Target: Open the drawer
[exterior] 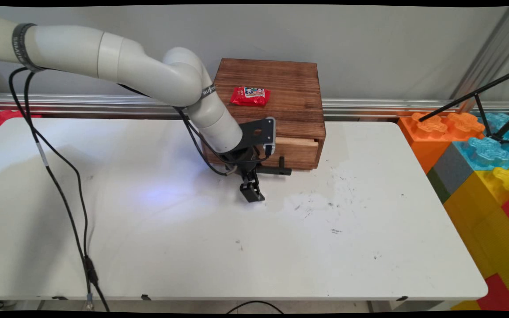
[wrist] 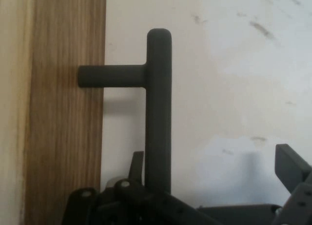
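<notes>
At the front of the wooden drawer box [exterior: 276, 95], low on its drawer [exterior: 301, 154], a black bar handle [exterior: 281, 171] stands off the wood on a short post, and the black gripper [exterior: 252, 194] is right at it, hanging just above the white table [exterior: 369, 247] on the near side of the box. From the hand camera the handle [wrist: 158, 112] runs up from the linkage as a dark round bar, its post reaching across to the drawer's brown front [wrist: 68, 112]. The gripper [wrist: 214, 159] has its fingers spread wide. The bar lies between them, close against one finger [wrist: 138, 161] and well apart from the other; whether that near finger touches the bar cannot be told. Nothing is pinched. Along the top of the drawer front, in the main view, a pale wooden strip shows under the box's lid, which suggests the drawer sits a little way out of the box, though only slightly. On top of the box, toward its back, lies a small red snack packet [exterior: 250, 96], flat and untouched. The box itself stands at the far edge of the table, against the wall with its metal rail [exterior: 369, 106]. Black cables [exterior: 60, 185] hang from the arm to the left of the box, and off the table's right end, well apart from the box, large toy building blocks [exterior: 480, 150] in orange, blue, yellow and red are stacked, with thin black stand legs [exterior: 480, 92] crossing above them.
</notes>
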